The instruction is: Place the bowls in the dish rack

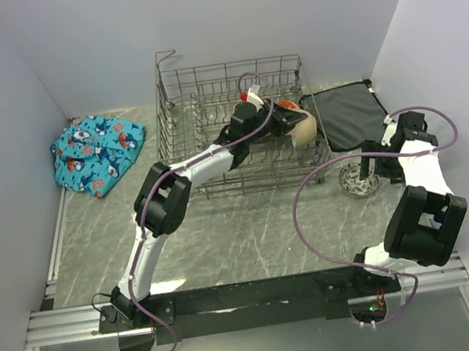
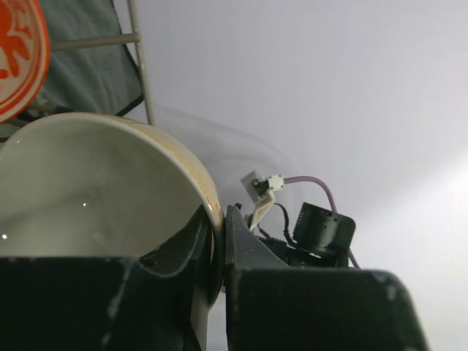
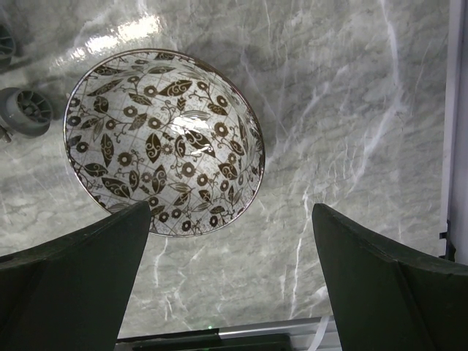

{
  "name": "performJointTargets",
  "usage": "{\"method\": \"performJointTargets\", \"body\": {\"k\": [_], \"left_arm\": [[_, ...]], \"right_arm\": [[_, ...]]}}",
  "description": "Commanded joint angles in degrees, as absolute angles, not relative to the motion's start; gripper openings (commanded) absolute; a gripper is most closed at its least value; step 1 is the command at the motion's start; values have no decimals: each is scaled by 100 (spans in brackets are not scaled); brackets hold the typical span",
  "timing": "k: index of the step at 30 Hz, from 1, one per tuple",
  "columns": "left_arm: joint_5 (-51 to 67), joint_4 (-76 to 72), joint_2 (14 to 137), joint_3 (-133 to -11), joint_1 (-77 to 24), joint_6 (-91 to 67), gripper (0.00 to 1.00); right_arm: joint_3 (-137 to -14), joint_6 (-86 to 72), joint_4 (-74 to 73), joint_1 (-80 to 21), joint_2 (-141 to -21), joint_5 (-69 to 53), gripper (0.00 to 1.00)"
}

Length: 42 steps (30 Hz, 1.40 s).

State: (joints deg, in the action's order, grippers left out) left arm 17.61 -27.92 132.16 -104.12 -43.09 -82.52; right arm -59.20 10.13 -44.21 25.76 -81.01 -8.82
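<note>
A plain cream round ceramic bowl (image 2: pixel 95 190) is clamped by its rim between the fingers of the left gripper (image 2: pixel 218 219), at the right end of the grey wire dish rack (image 1: pixel 199 102), beside an orange-red patterned bowl (image 2: pixel 14 51). The fingers of the right gripper (image 3: pixel 230 219) are spread wide above a cream bowl patterned with dark leaves (image 3: pixel 164 139) on the grey marbled table (image 3: pixel 351 110). Glazed ceramic is judged stiff, slick, weighty and chippable; the rim is best pinched squarely.

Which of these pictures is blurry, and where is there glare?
Top external view: soft, even light, with one pale glare patch on the marble table. Left wrist view: the cream bowl sits so close that its rim looks soft. Right wrist view: the patterned bowl is sharp, with bright streaks on the table.
</note>
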Motion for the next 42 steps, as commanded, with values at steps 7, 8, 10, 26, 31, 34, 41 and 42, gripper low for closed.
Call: {"method": "performJointTargets", "body": {"k": [7,8,10,26,31,34,41,42], "left_arm": [[1424,-2514,13201,-10898,-4430,-7568,1],[1398,-2479,13210,-10916,-4412,-7524,1],[1293,-2233,13254,-11012,-4412,-7419,1],[1494,-1889,13500,-10855,-4307,-7699,1],[1932,-2178,13597,-10697,-4157,-7866,1],[2161,-2505,13649,-10714,-4087,-7813,1],[2364,-2224,13772,-10802,-3999,-7444,1],[2408,-2293,13799,-10776,-3982,-7470,1]], "right_arm": [[-6196,958,-4228,2593,-8121,-949,100],[-6196,967,-4228,2593,-8112,-941,100],[-6135,967,-4210,2593,-8112,-914,100],[-6214,1028,-4148,2593,-8332,-791,100],[-6223,1090,-4149,2593,-8367,-677,100],[-6161,1116,-4140,2593,-8393,-633,100],[-6196,1142,-4104,2584,-8551,-589,100],[-6231,1151,-4104,2593,-8578,-580,100]]}}
